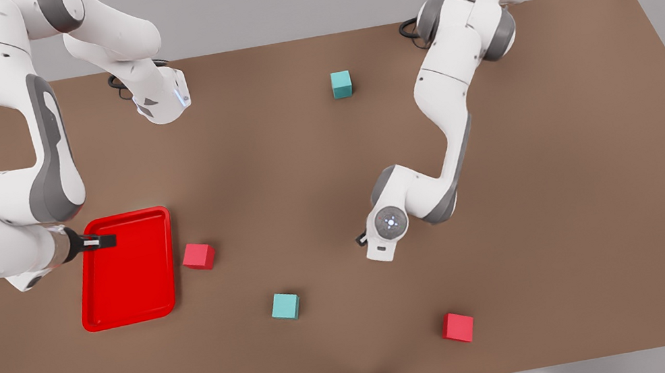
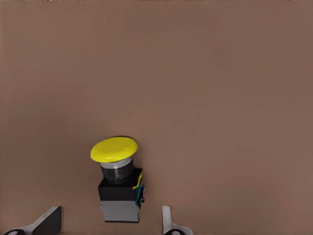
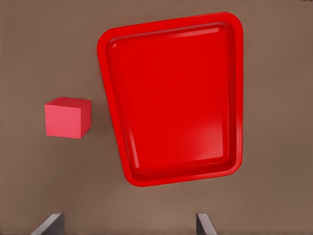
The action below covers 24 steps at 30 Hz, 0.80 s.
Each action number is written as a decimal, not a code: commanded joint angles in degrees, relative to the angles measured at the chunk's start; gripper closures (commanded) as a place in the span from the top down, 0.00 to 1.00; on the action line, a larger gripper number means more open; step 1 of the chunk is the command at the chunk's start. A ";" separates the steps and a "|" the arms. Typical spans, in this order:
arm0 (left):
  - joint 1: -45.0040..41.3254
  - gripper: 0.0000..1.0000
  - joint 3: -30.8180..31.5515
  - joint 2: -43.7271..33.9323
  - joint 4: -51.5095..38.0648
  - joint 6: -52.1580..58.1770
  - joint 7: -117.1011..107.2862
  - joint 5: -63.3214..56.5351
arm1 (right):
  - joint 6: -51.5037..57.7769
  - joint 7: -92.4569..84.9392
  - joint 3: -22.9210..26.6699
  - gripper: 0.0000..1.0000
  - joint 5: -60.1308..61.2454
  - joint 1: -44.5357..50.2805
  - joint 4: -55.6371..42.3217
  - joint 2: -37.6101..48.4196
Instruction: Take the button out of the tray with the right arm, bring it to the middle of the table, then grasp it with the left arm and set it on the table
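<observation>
The button [image 2: 117, 181], a yellow cap on a dark grey body, rests on the brown table [image 2: 220, 98]. My left gripper [image 2: 107, 224] is open, its fingertips [image 2: 49, 219] on either side of the button's body without touching it. In the front view that gripper [image 1: 369, 242] hangs low near the table's middle, on the arm at the front view's right. The red tray [image 3: 234, 98] has a bare floor. My right gripper [image 3: 127, 226] is open above it. In the front view this gripper [image 1: 96, 242] hovers over the tray's [image 1: 132, 311] far left corner.
A red cube [image 1: 199, 256] sits just beside the tray [image 3: 67, 118]. A teal cube [image 1: 285, 305] and another red cube [image 1: 458, 327] lie toward the front edge. A second teal cube [image 1: 341, 84] is at the back.
</observation>
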<state>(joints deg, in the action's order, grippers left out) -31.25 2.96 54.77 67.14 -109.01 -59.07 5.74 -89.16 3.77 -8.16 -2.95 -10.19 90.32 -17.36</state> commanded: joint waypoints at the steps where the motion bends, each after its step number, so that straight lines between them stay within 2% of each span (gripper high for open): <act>1: 0.14 0.99 0.02 -0.28 0.27 -1.99 -1.66 -0.47 | 0.39 -3.16 -0.01 1.00 -0.39 0.00 -0.05 0.05; 20: -0.22 0.98 0.11 2.18 0.09 -1.99 4.23 0.06 | 0.39 -3.07 -0.01 1.00 -0.47 -0.09 0.12 -0.22; 22: -0.21 0.75 0.02 2.18 0.01 -1.90 4.14 0.06 | 0.39 -3.07 -0.01 1.00 -0.47 0.00 0.12 -0.22; 24: -0.21 0.61 0.11 2.10 0.01 -1.73 4.06 0.06 | 0.30 -3.07 -0.01 1.00 -0.47 -0.09 0.12 -0.66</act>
<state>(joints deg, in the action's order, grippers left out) -31.48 3.03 56.97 67.16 -110.81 -56.45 5.80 -88.84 1.51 -8.17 -3.46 -10.26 90.45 -17.95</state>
